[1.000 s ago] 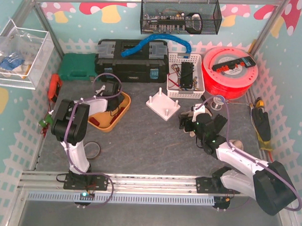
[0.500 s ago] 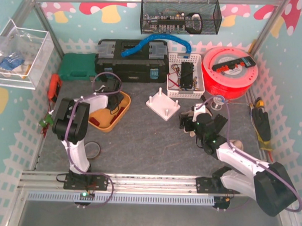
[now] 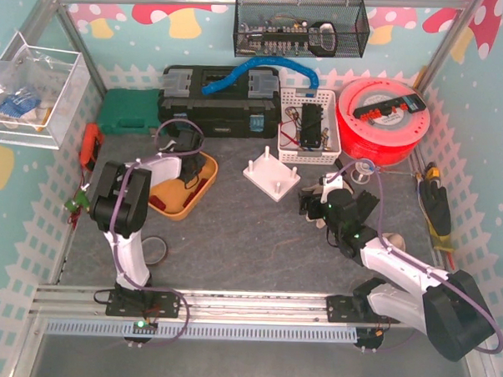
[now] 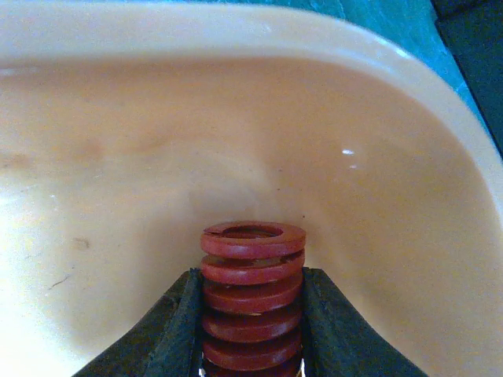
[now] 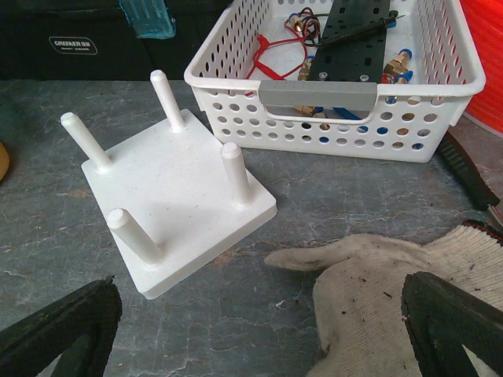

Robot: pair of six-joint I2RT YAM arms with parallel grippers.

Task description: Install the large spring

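Note:
My left gripper is shut on a large red coil spring, held between both black fingers inside the orange tray. In the top view the left gripper is over the orange tray at the left. A white square base with four upright pegs stands on the table in front of my right gripper, which is open and empty. In the top view the base lies between the two grippers, just left of the right gripper.
A white perforated basket with wires and fittings stands behind the base. A white work glove lies under the right gripper. A black toolbox, a green case, a red filament spool and a tape roll are around.
The left arm has shifted slightly toward the back over the orange tray. The right arm has not moved.

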